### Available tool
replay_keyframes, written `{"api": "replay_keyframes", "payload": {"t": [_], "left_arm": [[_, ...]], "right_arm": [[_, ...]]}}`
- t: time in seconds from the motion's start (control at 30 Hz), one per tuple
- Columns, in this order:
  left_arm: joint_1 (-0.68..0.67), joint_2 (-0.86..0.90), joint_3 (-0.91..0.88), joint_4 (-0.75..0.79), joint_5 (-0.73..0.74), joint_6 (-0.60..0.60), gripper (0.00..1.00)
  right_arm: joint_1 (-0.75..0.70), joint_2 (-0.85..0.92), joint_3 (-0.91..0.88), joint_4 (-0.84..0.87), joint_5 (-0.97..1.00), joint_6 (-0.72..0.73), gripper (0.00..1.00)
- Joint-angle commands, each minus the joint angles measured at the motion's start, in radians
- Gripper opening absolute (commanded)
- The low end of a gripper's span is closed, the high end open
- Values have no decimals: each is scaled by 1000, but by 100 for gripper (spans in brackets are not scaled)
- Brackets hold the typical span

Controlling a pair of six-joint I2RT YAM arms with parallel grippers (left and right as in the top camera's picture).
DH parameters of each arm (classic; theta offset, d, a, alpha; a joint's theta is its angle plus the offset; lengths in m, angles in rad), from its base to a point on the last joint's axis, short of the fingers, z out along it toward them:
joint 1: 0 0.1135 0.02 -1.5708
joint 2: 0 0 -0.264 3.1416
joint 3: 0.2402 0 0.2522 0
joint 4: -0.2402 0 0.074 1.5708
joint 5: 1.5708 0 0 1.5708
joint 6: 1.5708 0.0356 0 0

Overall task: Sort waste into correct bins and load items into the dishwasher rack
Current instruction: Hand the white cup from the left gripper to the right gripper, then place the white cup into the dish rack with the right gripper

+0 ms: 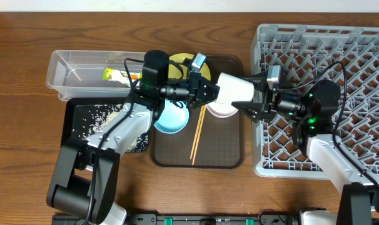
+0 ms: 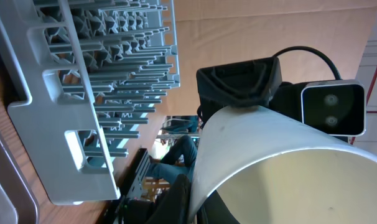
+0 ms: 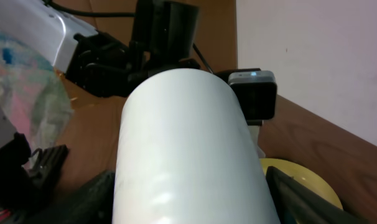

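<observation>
Overhead: small white cup is held sideways above the brown tray between left end effector and right end effector; left wrist: left grip on the rim cannot be told; right wrist: right fingers clamp its sides, so confirm that hold before the left lets go.

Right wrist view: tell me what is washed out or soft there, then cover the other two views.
Right wrist: the cup fills the lower middle of the frame, nearly blown white, with faint glare streaks low down; the plate behind looks soft. Left wrist: the near cup is softer than the rack. Overhead: even light, sharp, the cup bright but its edges clear.
</observation>
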Motion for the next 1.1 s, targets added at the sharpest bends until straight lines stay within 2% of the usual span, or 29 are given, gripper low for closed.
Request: {"api": "replay_keyframes", "payload": {"t": [0.0, 0.13, 0.3, 0.37, 0.43, 0.57, 0.73, 0.8, 0.9, 1.0, 1.07], "left_arm": [[-3, -1, 4, 7, 18, -6, 7], [-3, -1, 4, 7, 18, -5, 7], [-3, -1, 4, 7, 17, -5, 8], [-3, -1, 4, 7, 13, 9, 15], [-3, -1, 4, 6, 3, 79, 23], [4, -1, 4, -51, -59, 253, 27], [45, -1, 3, -330, -334, 507, 29], [73, -1, 3, -390, -402, 563, 30], [114, -13, 4, -394, -403, 580, 29], [157, -47, 4, -395, -404, 596, 29], [182, -75, 4, -412, -422, 605, 29]], "right_arm": [[14, 2, 14, 4, 9, 1, 68], [13, 2, 14, 4, 10, 1, 60], [11, 2, 14, -2, 10, 1, 56], [8, 2, 14, -21, 10, 1, 56], [8, 2, 14, -49, 10, 1, 55], [7, 2, 14, -128, 48, 0, 51], [-27, 2, 14, -177, 107, 1, 49], [-47, 2, 14, -193, 154, 2, 46], [-66, 2, 14, -216, 206, 10, 45], [-90, 2, 14, -225, 229, 13, 41], [-110, 2, 14, -225, 255, 23, 34]]}}
